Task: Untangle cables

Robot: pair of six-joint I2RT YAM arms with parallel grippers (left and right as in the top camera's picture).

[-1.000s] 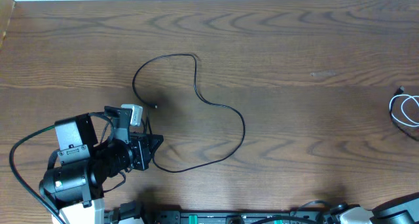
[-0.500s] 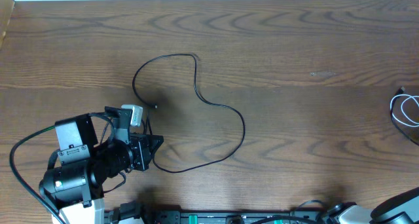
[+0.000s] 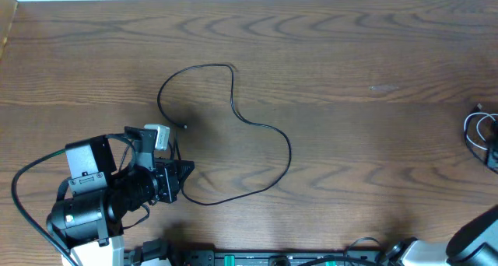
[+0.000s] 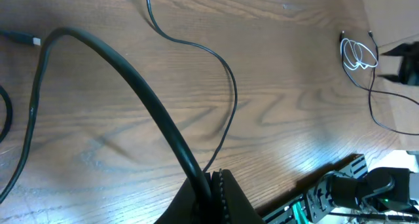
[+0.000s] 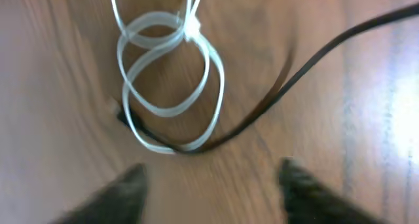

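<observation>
A thin black cable (image 3: 272,129) lies in a wide open loop mid-table, with one plug end (image 3: 184,126) free. Its other end runs into my left gripper (image 3: 189,168), whose jaws (image 4: 213,179) are shut where the thin cable (image 4: 230,86) meets them. A small bundle of white cable loops (image 3: 481,131) lies at the table's right edge, and a black cord (image 5: 294,73) leads off from it. My right gripper (image 5: 213,185) is open and hovers just short of the white loops (image 5: 163,86). In the overhead view only its dark tip (image 3: 493,153) shows.
A thicker black arm cable (image 4: 131,86) arcs across the left wrist view in front of the jaws. The table's right edge (image 4: 383,27) is beside the white bundle. The left arm's body (image 3: 93,192) fills the front left corner.
The right arm has swung toward the back of the table, and its gripper tip now shows beside the white loops. The left arm and the black cable have not moved.
</observation>
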